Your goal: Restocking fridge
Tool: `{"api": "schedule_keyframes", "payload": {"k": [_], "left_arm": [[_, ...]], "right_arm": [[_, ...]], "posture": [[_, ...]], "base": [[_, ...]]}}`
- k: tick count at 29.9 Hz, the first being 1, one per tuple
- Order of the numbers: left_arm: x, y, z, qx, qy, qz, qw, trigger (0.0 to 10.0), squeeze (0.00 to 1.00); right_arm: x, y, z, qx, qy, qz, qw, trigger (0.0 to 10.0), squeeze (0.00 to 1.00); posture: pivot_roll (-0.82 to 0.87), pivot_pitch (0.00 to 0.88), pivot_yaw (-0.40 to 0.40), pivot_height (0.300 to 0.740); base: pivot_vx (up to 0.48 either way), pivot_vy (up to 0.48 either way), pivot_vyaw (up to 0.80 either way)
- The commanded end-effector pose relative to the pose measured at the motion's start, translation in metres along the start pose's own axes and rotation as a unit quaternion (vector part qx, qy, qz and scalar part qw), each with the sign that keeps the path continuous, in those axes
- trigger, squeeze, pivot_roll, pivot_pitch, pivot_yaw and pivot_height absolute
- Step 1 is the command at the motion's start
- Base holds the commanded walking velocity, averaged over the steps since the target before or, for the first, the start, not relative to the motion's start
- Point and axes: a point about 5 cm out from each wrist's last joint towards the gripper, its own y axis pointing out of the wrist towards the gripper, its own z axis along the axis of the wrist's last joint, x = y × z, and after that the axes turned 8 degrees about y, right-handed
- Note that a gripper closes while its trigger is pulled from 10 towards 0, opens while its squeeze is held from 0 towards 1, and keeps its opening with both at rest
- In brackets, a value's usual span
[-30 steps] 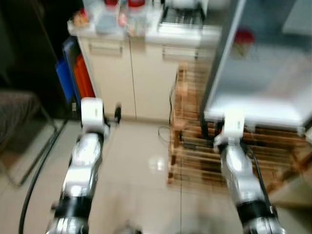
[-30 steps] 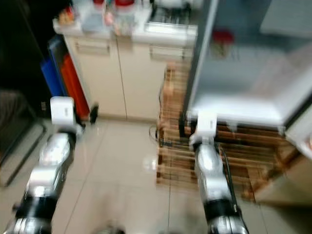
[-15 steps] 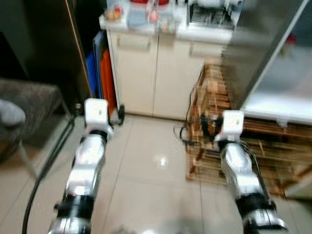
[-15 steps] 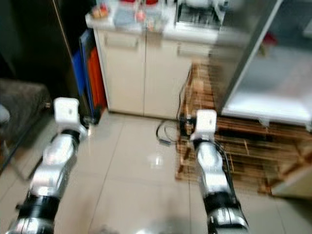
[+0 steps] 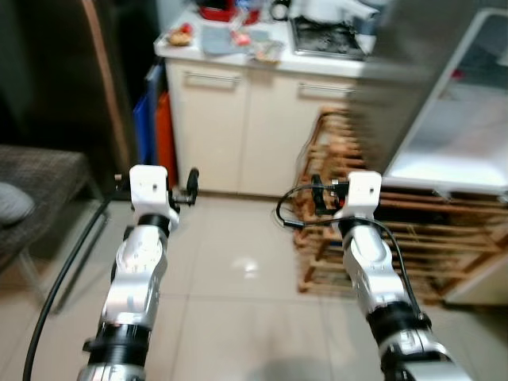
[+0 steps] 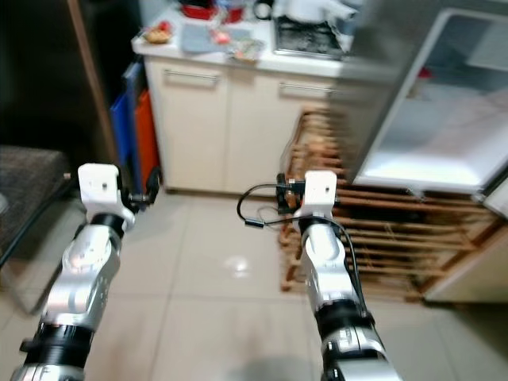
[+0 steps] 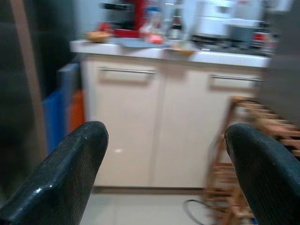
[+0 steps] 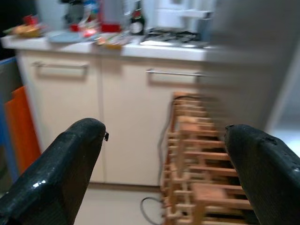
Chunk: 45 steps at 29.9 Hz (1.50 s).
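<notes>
Over glossy beige floor tiles (image 5: 238, 294), both arms out front, nothing held. Left gripper (image 7: 164, 178) fingers wide apart, right gripper (image 8: 164, 178) same. Straight ahead: cream two-door cabinet (image 5: 262, 127) with a cluttered white countertop (image 5: 262, 49). Off right, open grey fridge (image 6: 444, 119) above a slatted wooden rack (image 5: 381, 238). Dark chair (image 5: 32, 198) far left.

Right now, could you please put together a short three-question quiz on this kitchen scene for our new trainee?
1. True or false: the left claw is open and holds nothing.
2. What stands beside the cream cabinet? A) a wooden rack B) a bin C) a ladder
3. Fill in: the fridge door is ___.

Key: 1 true. 2 A, the wooden rack. 3 open; the right claw is open too.
</notes>
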Motion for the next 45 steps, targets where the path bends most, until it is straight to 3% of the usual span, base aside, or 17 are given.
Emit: {"api": "schedule_keyframes", "payload": {"k": [1,6,10,22,26,36,45], "left_arm": [[0.007,0.003,0.012,0.024,0.004,-0.013,1.000,10.0,0.00],[0.010,0.008,0.015,0.026,0.006,-0.023,0.999,10.0,0.00],[0.007,0.017,0.024,0.035,0.008,-0.023,0.999,10.0,0.00],[-0.001,0.026,0.031,0.037,-0.001,-0.007,0.999,10.0,0.00],[0.000,0.029,0.033,0.041,-0.014,-0.003,0.999,10.0,0.00],[0.007,0.034,0.034,0.037,0.010,-0.015,0.999,10.0,0.00],[0.006,0.035,0.033,0.034,0.013,-0.011,0.999,10.0,0.00]], "right_arm": [[0.004,0.001,0.002,0.005,-0.010,0.003,1.000,10.0,0.00],[0.005,0.005,0.002,0.009,-0.005,-0.005,1.000,10.0,0.00],[-0.004,0.008,0.005,0.021,0.008,0.003,1.000,10.0,0.00],[-0.019,0.011,0.003,0.021,0.006,0.038,0.999,10.0,0.00],[-0.017,0.010,0.003,0.019,0.000,0.043,0.999,10.0,0.00],[-0.015,0.009,0.002,0.020,0.002,0.042,0.999,10.0,0.00],[-0.013,0.007,-0.001,0.015,-0.003,0.041,0.999,10.0,0.00]], "posture": [[-0.06,0.000,-0.045,0.740],[-0.06,0.000,-0.012,0.740],[-0.05,0.000,0.022,0.740],[-0.03,0.000,-0.017,0.740],[-0.04,0.000,-0.027,0.740],[-0.05,0.000,-0.021,0.740],[-0.06,0.000,-0.024,0.740]], "base": [[0.465,0.000,-0.79],[0.465,0.000,-0.32],[0.463,0.000,0.00],[0.360,0.261,0.00],[0.000,0.472,0.00],[0.000,0.468,0.00],[0.430,0.061,-0.42]]}}
